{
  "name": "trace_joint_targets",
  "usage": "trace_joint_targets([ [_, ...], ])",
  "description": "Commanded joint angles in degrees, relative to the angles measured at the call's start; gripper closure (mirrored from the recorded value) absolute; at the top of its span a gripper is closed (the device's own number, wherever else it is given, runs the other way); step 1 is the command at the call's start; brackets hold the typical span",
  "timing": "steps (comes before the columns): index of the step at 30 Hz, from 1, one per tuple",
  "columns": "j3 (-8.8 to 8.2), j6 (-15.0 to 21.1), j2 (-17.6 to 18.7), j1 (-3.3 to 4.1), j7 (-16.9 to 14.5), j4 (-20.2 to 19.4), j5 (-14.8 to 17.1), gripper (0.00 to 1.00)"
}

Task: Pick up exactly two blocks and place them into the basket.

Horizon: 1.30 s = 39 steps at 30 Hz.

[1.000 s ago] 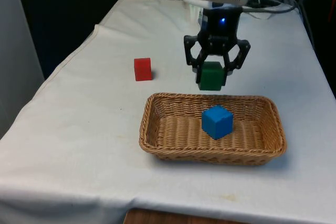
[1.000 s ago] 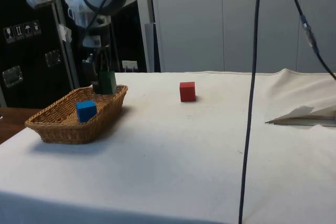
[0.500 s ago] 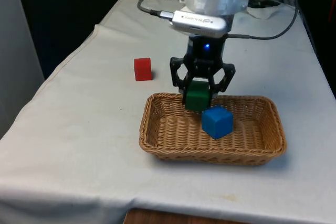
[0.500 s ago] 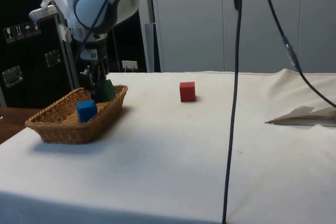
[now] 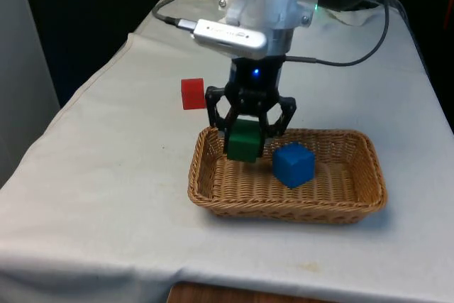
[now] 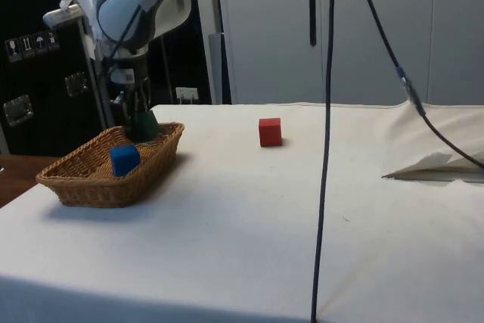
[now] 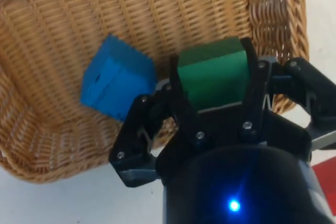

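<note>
Nearest sits the wicker basket (image 5: 213, 193) with a blue block (image 5: 293, 164) lying inside. Just over its far-left part, seen from the front, the gripper (image 5: 248, 133) hangs with its fingers clenched on a green block (image 5: 243, 140). Beyond, a red block (image 5: 191, 94) rests on the white cloth (image 5: 106, 175).

Colours on the white cloth (image 5: 106, 175)
Green block (image 5: 243, 140), blue block (image 5: 293, 164), red block (image 5: 191, 94); tan woven wicker basket (image 5: 284, 204); black gripper (image 5: 247, 131).
</note>
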Motion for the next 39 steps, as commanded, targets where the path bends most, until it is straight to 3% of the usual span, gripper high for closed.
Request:
trace_joint_targets([
  [1, 0.52, -0.74, 1.03, -0.86, -0.63, 1.55, 0.69, 0.98],
  [5, 0.23, -0.52, 3.09, -1.32, -1.55, 3.32, 2.81, 0.98],
  [6, -0.46, -0.06, 2.86, -0.63, -1.26, 2.81, 2.69, 0.98],
  [7, 0.17, -0.52, 3.55, -1.38, -1.72, 3.72, 3.5, 0.98],
  [13, -0.4, -0.34, 4.98, -1.32, -2.29, 4.53, 6.93, 0.98],
  [16, -0.8, -0.06, 4.98, -0.97, -2.12, 4.3, 7.16, 0.72],
  [17, -0.52, -0.23, 5.04, -1.2, -2.23, 4.35, 7.62, 0.72],
  [22, -0.52, -0.11, 5.1, -1.2, -2.06, 4.24, 7.91, 0.24],
  [23, -0.52, -0.11, 5.1, -1.2, -2.01, 4.24, 7.91, 0.05],
  [24, -0.52, -0.11, 5.1, -1.2, -2.01, 4.24, 7.91, 0.0],
  [25, -0.8, -0.06, 5.04, -0.97, -1.89, 4.13, 7.62, 0.0],
  [31, -0.52, -0.11, 5.1, -1.2, -1.95, 4.18, 7.96, 0.0],
  [39, -1.83, -1.49, 1.95, -0.4, -1.03, 2.58, 7.51, 0.0],
])
